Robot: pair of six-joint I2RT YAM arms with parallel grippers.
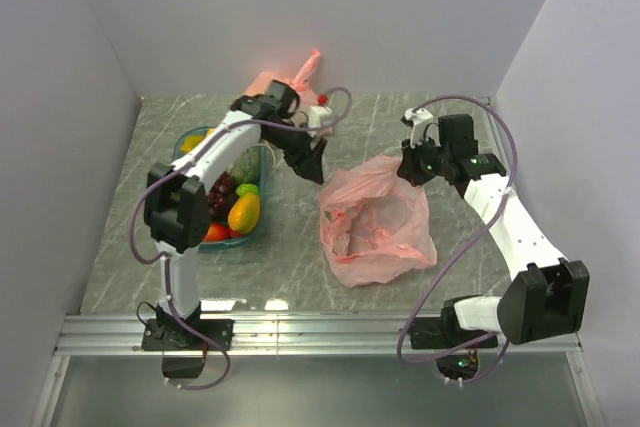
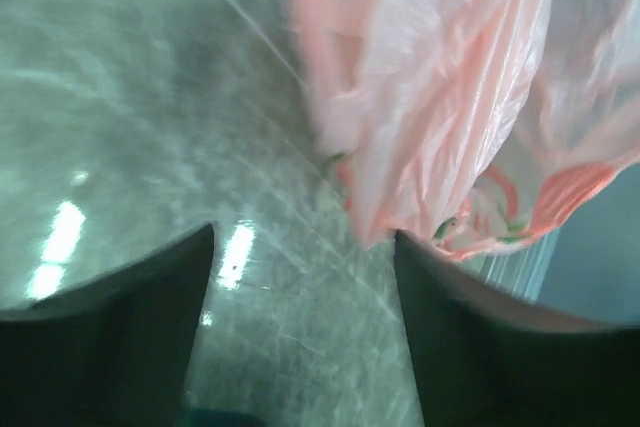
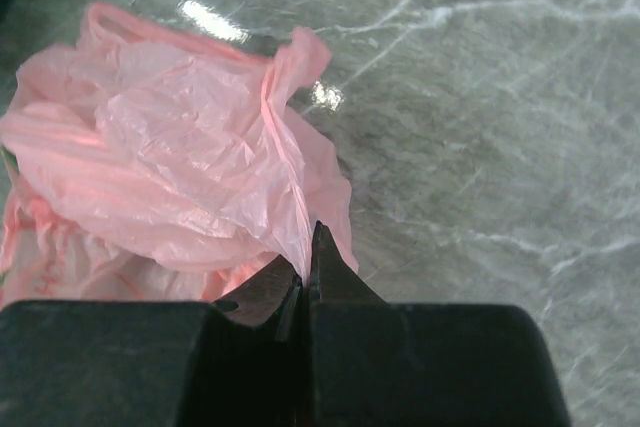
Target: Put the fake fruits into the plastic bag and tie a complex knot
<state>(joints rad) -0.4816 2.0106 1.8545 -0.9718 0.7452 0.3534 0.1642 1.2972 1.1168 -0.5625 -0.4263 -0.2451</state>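
Observation:
The salmon-pink plastic bag (image 1: 375, 222) lies crumpled on the table, its mouth open upward. My right gripper (image 1: 413, 169) is shut on the bag's upper right edge; in the right wrist view the film (image 3: 190, 147) runs into the closed fingertips (image 3: 308, 247). My left gripper (image 1: 312, 159) is open and empty, hovering just left of the bag's top edge; in the left wrist view the bag (image 2: 450, 97) hangs beyond the spread fingers (image 2: 500, 347). The fake fruits sit in a teal basket (image 1: 189, 137): mango (image 1: 244, 212), grapes (image 1: 221, 193), red apple (image 1: 214, 233), lime (image 1: 247, 189).
A paler peach-pink bag (image 1: 268, 81) with a stiff pink tail (image 1: 308, 65) lies at the back wall behind the left arm. White walls enclose the grey marble table (image 1: 400, 127) on three sides. A metal rail (image 1: 320, 332) runs along the near edge.

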